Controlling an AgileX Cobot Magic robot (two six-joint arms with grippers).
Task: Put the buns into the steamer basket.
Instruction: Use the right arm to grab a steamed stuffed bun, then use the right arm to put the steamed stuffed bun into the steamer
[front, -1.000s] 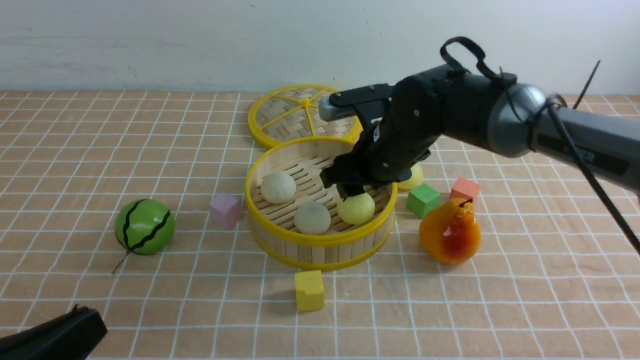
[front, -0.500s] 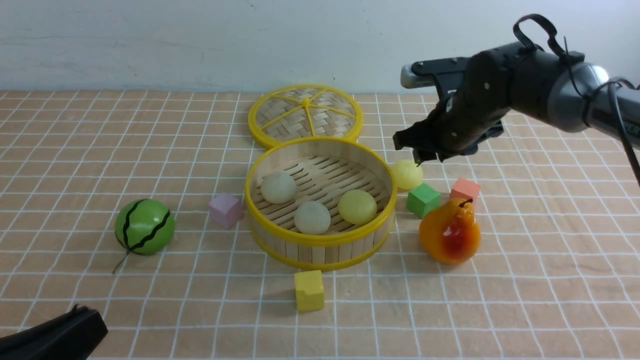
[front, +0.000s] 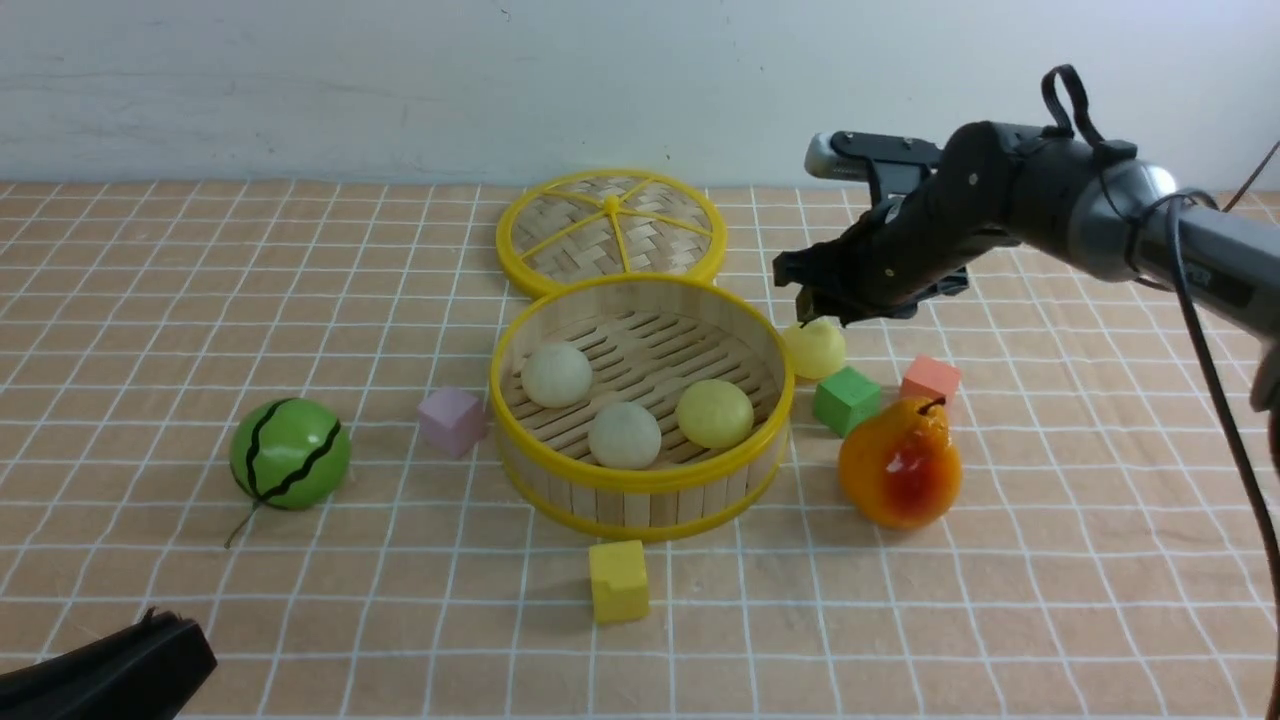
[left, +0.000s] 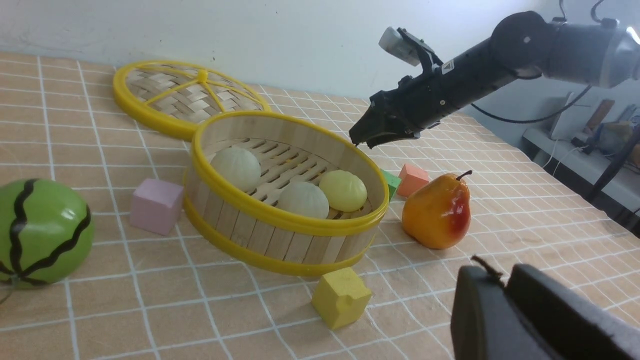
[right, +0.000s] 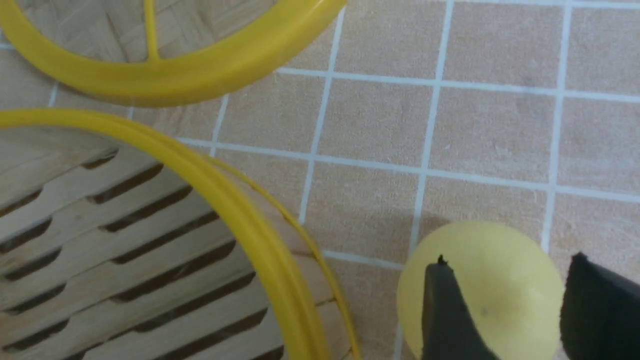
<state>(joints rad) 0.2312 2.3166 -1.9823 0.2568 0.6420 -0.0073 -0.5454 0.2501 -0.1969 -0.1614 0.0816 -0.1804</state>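
Observation:
The steamer basket (front: 640, 478) stands mid-table and holds two off-white buns (front: 557, 374) (front: 624, 435) and one pale yellow bun (front: 714, 413). A second pale yellow bun (front: 815, 348) lies on the table just right of the basket, next to a green cube. My right gripper (front: 815, 312) hovers just above this bun, open and empty. In the right wrist view its fingers straddle the bun (right: 505, 300) without closing on it. My left gripper (front: 185, 645) rests at the near left corner, shut and empty, and also shows in the left wrist view (left: 502, 275).
The flat woven lid (front: 612, 228) lies behind the basket. A green cube (front: 846, 400), an orange cube (front: 930, 379) and a pear (front: 900, 465) crowd the right side. A pink cube (front: 452, 420) and watermelon ball (front: 290, 453) sit left, a yellow cube (front: 618, 580) in front.
My right gripper left the pale yellow bun in the basket, rose, swung right out of the basket, and now sits lower over the bun on the table. The left arm has not moved.

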